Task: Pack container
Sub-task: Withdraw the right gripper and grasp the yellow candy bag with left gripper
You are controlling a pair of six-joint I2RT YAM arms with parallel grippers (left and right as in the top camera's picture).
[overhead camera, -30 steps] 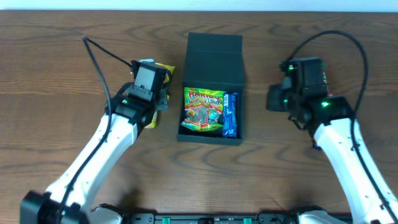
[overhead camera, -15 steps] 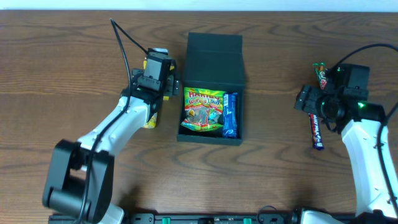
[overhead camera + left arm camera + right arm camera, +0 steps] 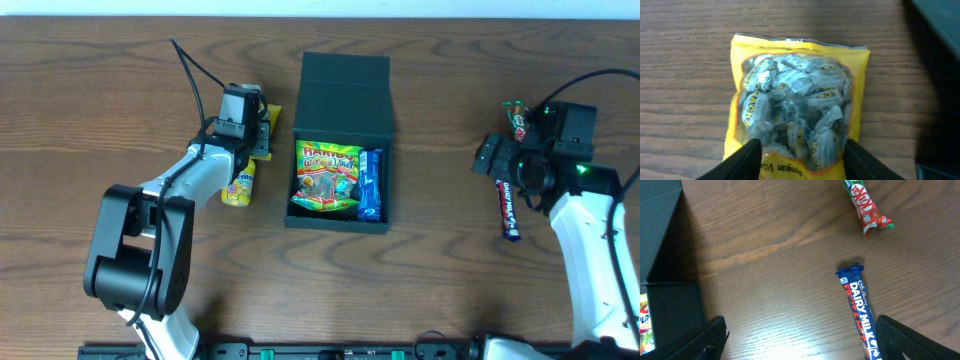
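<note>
The container (image 3: 340, 222) is a dark box at mid table with its flap lid (image 3: 345, 80) open toward the back. It holds a Haribo bag (image 3: 325, 178) and a blue bar (image 3: 371, 185). My left gripper (image 3: 246, 128) (image 3: 802, 152) is half closed on a yellow candy bag (image 3: 238, 187) (image 3: 797, 100) lying left of the box; the bag fills the gap between both fingers. My right gripper (image 3: 512, 168) (image 3: 800, 330) stands wide open well above a blue Dairy Milk bar (image 3: 508, 212) (image 3: 860, 310), which lies just inside its right finger (image 3: 910, 340).
A red and green KitKat bar (image 3: 517, 118) (image 3: 865, 205) lies behind the Dairy Milk bar on the right. The container's dark wall (image 3: 670, 305) shows at the left of the right wrist view, and its edge (image 3: 940, 25) sits right of the yellow bag.
The left gripper opened wide, then closed halfway onto the yellow bag while the left arm swung inward. The right arm moved right over the Dairy Milk bar and opened.
</note>
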